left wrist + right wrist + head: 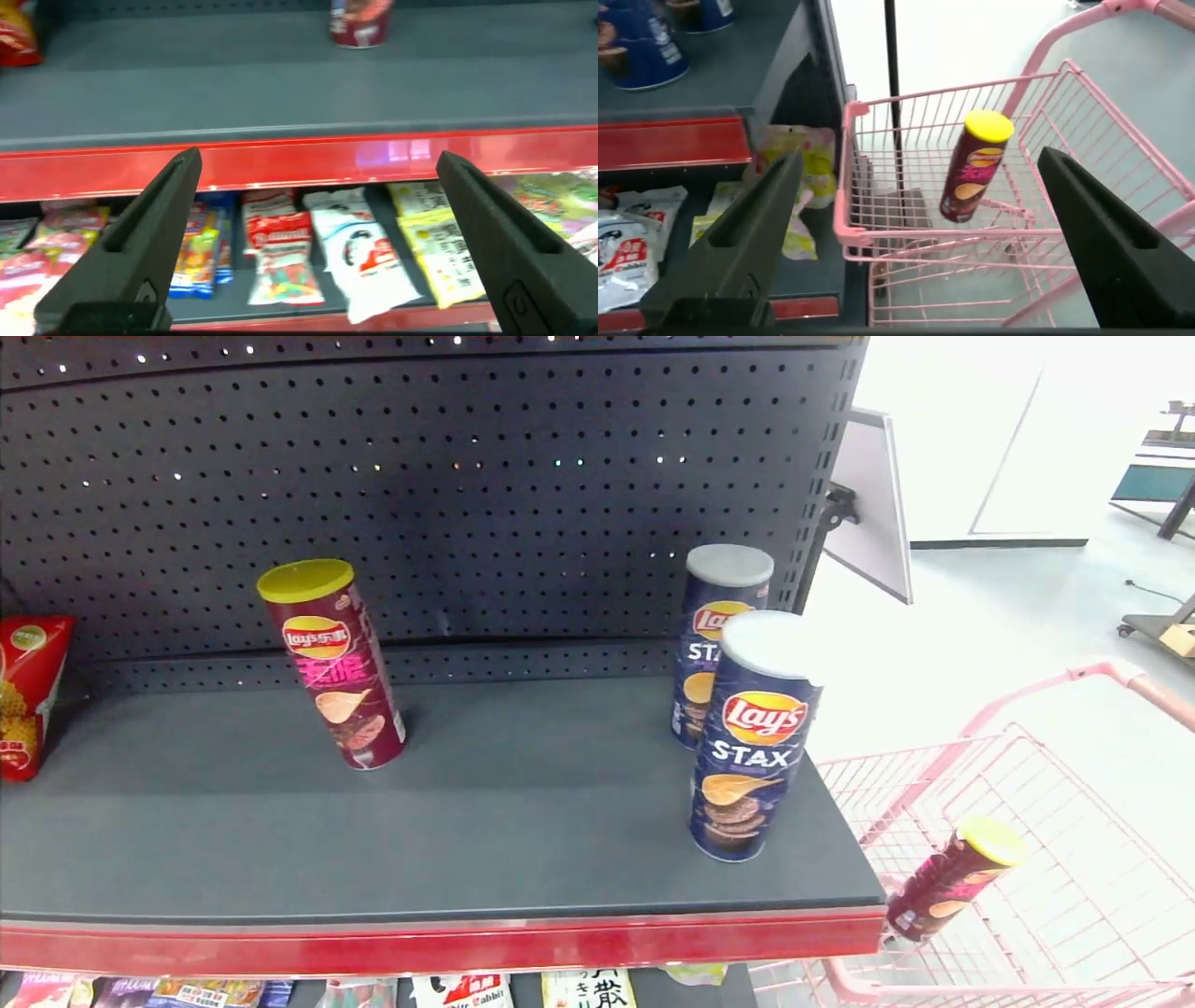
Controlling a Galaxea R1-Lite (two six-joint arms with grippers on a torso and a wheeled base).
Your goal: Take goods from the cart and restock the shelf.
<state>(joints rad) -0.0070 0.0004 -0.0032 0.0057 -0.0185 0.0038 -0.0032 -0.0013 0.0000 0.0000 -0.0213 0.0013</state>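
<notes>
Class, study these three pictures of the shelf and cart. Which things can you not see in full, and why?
Rear blue can: head view, lower part hidden behind the front blue can.
Red bag: head view, cut off by the edge.
Maroon can on the shelf: left wrist view, all but its base cut off by the edge.
Packets below: head view, mostly covered by the shelf.

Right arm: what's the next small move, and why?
Probably ease the right gripper forward onto the maroon can in the cart, then close. The gripper is open and empty, the can leans there ahead of it, the only one visible in the cart, and the shelf has bare space for it.
</notes>
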